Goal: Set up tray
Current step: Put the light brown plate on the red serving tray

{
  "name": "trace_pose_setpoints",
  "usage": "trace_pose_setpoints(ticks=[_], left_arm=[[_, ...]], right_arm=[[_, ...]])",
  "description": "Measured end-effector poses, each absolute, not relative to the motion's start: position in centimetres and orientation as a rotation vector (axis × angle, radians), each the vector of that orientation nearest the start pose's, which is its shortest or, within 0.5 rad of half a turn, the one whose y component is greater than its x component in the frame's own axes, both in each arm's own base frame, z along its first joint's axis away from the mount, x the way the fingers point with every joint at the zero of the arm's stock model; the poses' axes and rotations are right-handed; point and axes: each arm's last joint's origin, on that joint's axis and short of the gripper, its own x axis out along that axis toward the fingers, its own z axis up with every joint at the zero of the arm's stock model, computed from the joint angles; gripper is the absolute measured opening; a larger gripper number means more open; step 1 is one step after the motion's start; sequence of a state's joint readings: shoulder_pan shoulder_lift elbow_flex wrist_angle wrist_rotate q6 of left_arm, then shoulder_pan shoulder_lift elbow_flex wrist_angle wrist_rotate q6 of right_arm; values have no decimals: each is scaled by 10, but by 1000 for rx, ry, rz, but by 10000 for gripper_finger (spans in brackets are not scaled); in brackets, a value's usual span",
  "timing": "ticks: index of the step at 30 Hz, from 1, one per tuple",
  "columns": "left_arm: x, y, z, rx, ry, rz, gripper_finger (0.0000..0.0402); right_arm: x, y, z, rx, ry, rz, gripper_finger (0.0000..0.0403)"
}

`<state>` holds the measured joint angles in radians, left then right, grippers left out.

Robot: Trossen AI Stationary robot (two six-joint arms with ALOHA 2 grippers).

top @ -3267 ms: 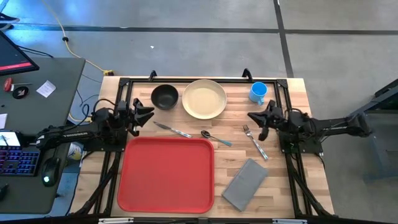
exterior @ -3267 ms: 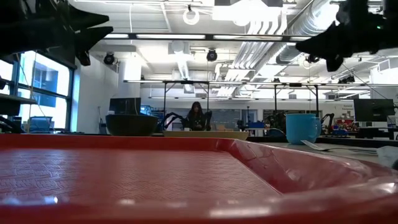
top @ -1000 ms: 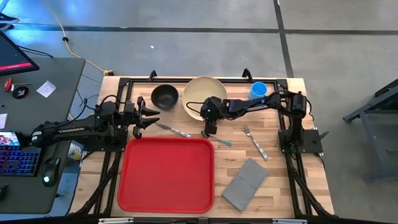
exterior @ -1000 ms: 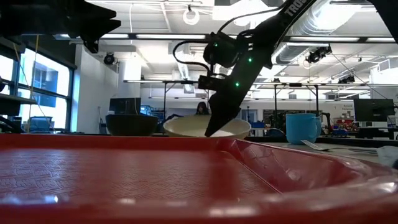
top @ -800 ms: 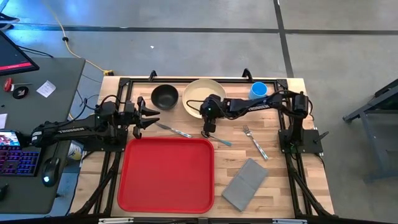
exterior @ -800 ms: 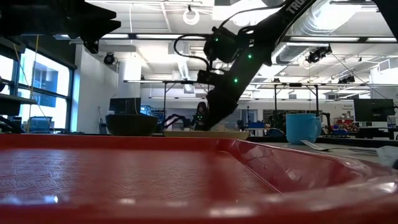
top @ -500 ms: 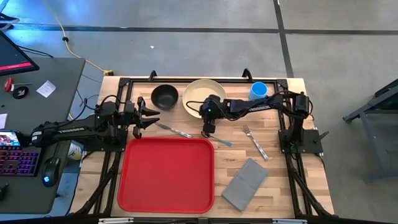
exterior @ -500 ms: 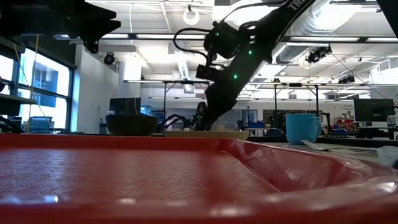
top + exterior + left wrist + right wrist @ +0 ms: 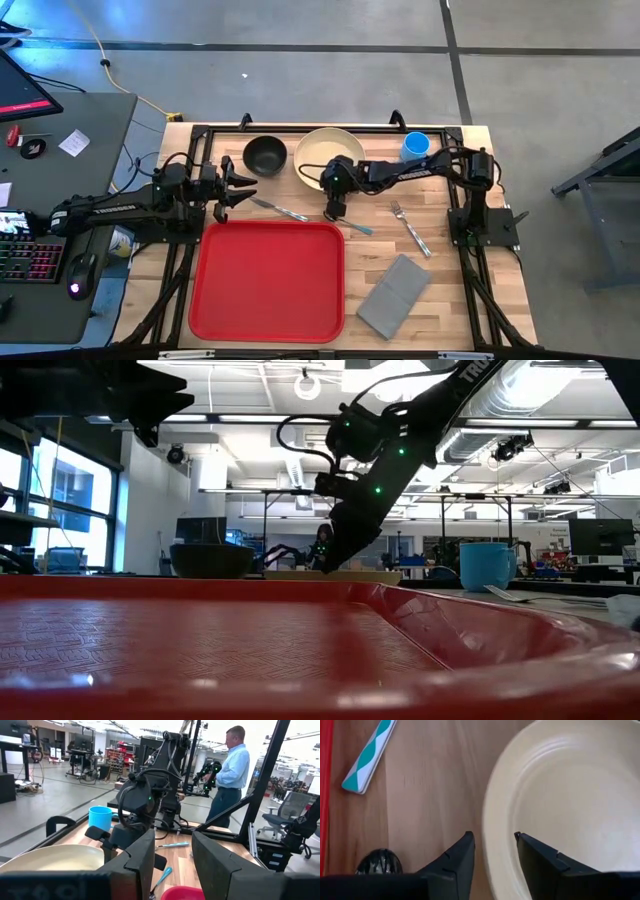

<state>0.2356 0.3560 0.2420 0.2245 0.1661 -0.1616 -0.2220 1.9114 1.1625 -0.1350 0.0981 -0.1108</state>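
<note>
The red tray (image 9: 267, 280) lies at the near middle of the table (image 9: 470, 150), and nothing lies in it. Along the far side stand a black bowl (image 9: 265, 155), a cream plate (image 9: 322, 153) and a blue cup (image 9: 416, 147); the high view shows nothing in the bowl or on the plate. Between these and the tray lie a knife (image 9: 279, 209), a spoon (image 9: 348, 222) and, farther right, a fork (image 9: 410, 227), with a grey napkin (image 9: 394, 296) at the near right beside the tray. The right arm reaches leftward across the table, passing over the plate's near right edge, and the right gripper (image 9: 335, 203) sits at the plate's near rim, just far of the spoon's bowl. In the right wrist view its fingers (image 9: 455, 862) stand apart with the plate rim (image 9: 495, 845) lying between them, not clamped, and the spoon's dark bowl (image 9: 379, 862) and a teal-patterned handle (image 9: 369, 756) lie on the wood beside. The left gripper (image 9: 232, 186) waits at the left edge of the table, near the bowl and the knife's tip, its fingers (image 9: 142, 865) spread open and holding nothing. Compared with a second ago, the plate lies flat on the table again in the low view, where it had been tipped up at the gripper, and the right gripper has stayed at that rim. A person (image 9: 229, 775) stands in the room beyond the table.
</note>
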Motion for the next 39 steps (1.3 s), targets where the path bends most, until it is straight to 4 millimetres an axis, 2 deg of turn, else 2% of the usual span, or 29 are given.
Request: trace_pose_setpoints(ticks=[13,17,21,24,26,29,34,36,39], left_arm=[[116,23,237,-141,-110,61,166],[116,23,237,-141,-106,64,166],[116,23,237,-137,-105,64,166],[116,23,237,-106,-103,68,166],[115,23,238,-87,-111,92,166],[112,24,239,-81,-130,126,166],[106,23,242,-76,-161,140,166],[103,22,246,-78,-149,141,166],[94,20,260,-106,-83,145,166]], right_arm=[[380,-91,144,-61,937,-293,132],[381,-91,144,-68,929,-296,95],[381,-89,144,-83,931,-269,18],[379,-86,148,-77,937,-281,15],[378,-81,160,-73,910,-274,11],[376,-65,184,-102,854,-244,6],[373,-16,215,-133,754,-78,4],[372,8,220,-136,730,-2,3],[371,47,218,-93,723,168,3]])
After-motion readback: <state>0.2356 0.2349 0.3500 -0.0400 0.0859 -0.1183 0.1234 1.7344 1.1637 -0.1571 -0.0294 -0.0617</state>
